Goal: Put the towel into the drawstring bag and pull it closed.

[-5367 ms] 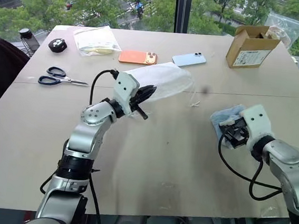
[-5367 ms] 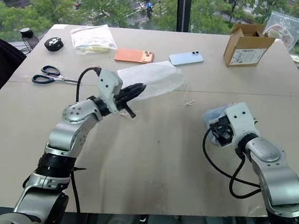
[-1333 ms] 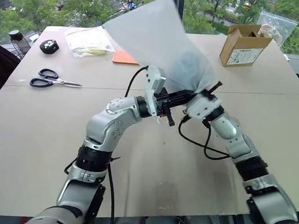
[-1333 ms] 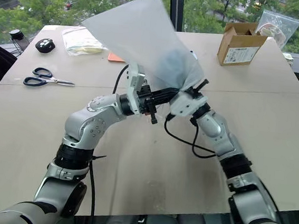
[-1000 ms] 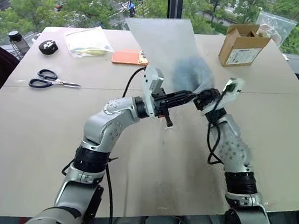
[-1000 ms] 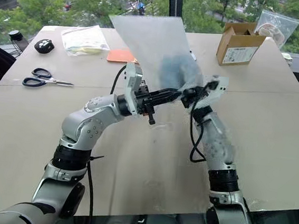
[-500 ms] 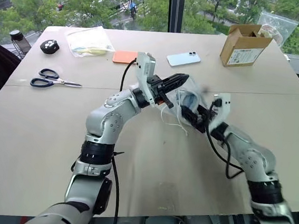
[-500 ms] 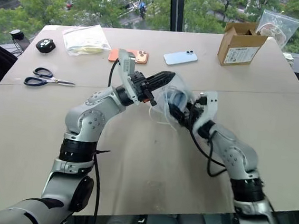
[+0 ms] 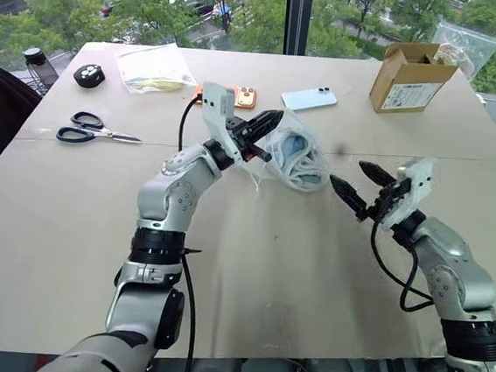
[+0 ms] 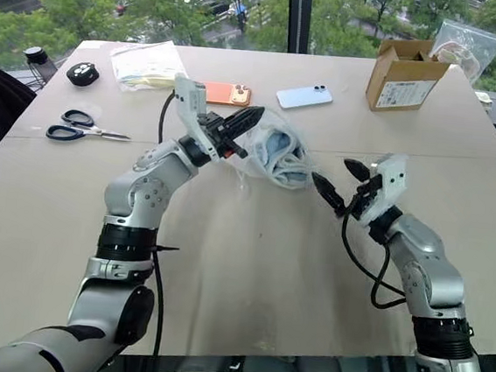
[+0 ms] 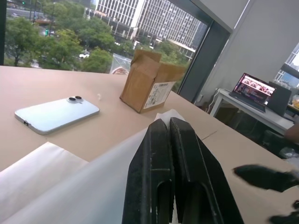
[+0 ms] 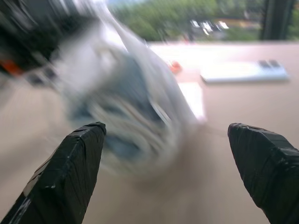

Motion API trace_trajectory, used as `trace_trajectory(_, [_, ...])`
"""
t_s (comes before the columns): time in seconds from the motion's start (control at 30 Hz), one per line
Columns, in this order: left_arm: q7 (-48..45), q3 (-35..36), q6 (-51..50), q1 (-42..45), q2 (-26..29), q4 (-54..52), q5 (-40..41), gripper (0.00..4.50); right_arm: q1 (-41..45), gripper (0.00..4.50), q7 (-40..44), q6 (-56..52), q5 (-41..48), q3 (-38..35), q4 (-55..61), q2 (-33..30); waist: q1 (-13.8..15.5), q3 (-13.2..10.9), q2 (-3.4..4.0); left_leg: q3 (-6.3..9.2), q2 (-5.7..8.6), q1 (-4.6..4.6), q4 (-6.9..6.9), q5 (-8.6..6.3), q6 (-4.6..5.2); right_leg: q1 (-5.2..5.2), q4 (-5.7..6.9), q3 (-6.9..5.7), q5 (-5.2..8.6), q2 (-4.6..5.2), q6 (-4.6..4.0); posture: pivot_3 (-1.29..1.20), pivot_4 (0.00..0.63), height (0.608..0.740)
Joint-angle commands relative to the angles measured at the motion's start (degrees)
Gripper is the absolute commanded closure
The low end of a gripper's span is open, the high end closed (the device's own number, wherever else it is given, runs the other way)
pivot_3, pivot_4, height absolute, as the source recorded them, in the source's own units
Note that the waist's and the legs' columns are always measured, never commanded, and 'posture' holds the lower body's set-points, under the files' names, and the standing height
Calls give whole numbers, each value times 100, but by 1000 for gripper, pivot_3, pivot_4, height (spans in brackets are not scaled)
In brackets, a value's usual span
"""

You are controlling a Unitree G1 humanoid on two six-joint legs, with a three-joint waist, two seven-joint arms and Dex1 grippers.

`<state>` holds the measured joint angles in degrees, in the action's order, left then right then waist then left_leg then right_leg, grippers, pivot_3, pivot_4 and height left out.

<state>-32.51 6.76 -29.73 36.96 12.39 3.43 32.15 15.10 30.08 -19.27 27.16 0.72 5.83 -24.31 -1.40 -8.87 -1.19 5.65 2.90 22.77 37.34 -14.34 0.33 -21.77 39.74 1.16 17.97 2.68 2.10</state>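
The drawstring bag (image 9: pixel 296 160), towel (image 9: pixel 292 145) inside, hangs above the bench (image 9: pixel 249 265) pinched in the closed left pincer (image 9: pixel 268 118); the spread, empty right pincer (image 9: pixel 356 184) sits just beside it, away from the loose cords.

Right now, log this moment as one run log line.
towel: inside drawstring bag | left hand: shut on drawstring bag | right hand: open, beside bag | bag: not yet cinched

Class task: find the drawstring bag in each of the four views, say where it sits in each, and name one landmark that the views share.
Left eye: drawstring bag centre, hanging from the shut left gripper.
Right eye: near centre.
Left wrist: white sheet at lower left.
Right wrist: blurred, centre-left.
Shared landmark: light-blue phone.
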Motion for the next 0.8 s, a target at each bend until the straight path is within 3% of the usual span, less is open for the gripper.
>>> trace_trajectory(0.03, [-56,11,-21,-22,10,-322,124,4500,345,36,-240,93,37,-154,-84,463,-50,0,0,0,-3,0,0,0,0,0,1,0,0,-1,0,0,150,740])
trace_trajectory(0.27, [-51,-13,-16,-18,11,-351,122,4500,858,36,-339,27,-226,-44,-633,940,-54,0,0,2,1,0,1,0,-1,0,0,-3,0,2,0,0,150,740])
trace_trajectory(0.33, [-50,-18,-10,-11,12,-351,119,4500,955,553,-363,46,-406,9,-831,992,-55,0,0,3,1,0,1,0,-1,0,0,-4,0,2,0,0,150,740])
trace_trajectory(0.4, [-59,-29,1,-12,25,-356,104,4500,996,1458,-363,111,-530,3,-944,1019,-54,0,0,1,2,0,1,0,-1,0,0,-1,0,3,0,0,150,740])
trace_trajectory(0.43, [-65,-34,7,-13,35,-357,95,4500,1005,1636,-374,132,-557,-21,-967,1038,-55,0,0,1,2,0,1,0,-1,0,-1,-2,0,3,0,0,150,740])
trace_trajectory(0.57, [-70,-4,13,-32,57,-350,114,4500,1046,3396,-403,173,-539,-188,-923,1081,-63,0,1,2,1,0,1,0,-1,0,0,-2,0,2,0,0,150,740])
trace_trajectory(0.6, [-72,-8,16,-42,57,-350,113,4500,1045,4046,-433,221,-547,-243,-901,1093,-63,0,1,2,1,0,1,0,-1,0,1,-2,0,2,0,0,150,740])
trace_trajectory(0.67, [-69,-14,18,-53,56,-350,110,4500,1016,4422,-449,190,-369,-427,-797,1155,-64,0,1,1,1,0,1,0,-1,0,1,-1,0,2,0,0,150,740])
trace_trajectory(0.8, [-70,-14,17,-60,61,-345,106,4500,891,4422,-537,21,227,-972,-541,1309,-63,0,1,2,1,0,1,0,-1,0,0,-1,0,3,0,0,150,740])
